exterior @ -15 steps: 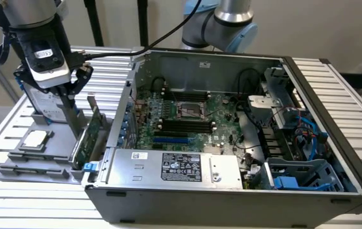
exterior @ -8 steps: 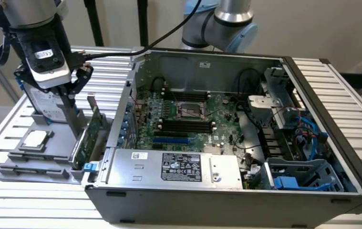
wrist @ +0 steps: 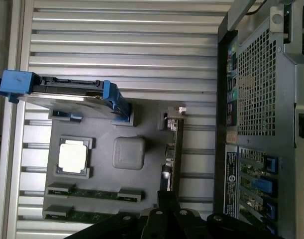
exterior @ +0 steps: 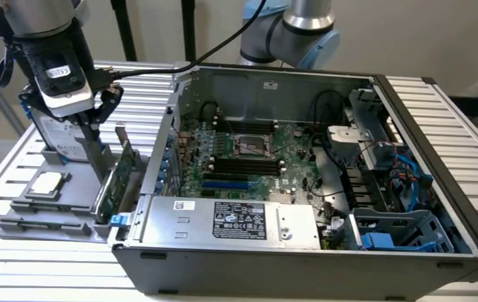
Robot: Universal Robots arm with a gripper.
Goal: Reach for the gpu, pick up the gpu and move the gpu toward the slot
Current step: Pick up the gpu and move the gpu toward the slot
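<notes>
On the slatted table [exterior: 440,113], the hand [wrist: 166,200] hangs just above the upright gpu [exterior: 114,180]; grip unclear.

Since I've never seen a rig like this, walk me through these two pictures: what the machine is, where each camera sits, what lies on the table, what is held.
The machine is a robot arm ending in a gripper, its clamp-like hand. One picture comes from a camera off the arm that sees the whole scene; the other from a camera on the wrist, looking down past the gripper. On the slatted table sits an open computer case. Beside it, at the exterior view's left, a grey tray carries parts: a hard drive with blue rails, a silver processor chip, memory sticks, and the gpu, a green card standing on edge. The gripper hangs over the tray close to the gpu. The gpu sits in the tray, not lifted; whether the gripper has hold of it is unclear.
</notes>
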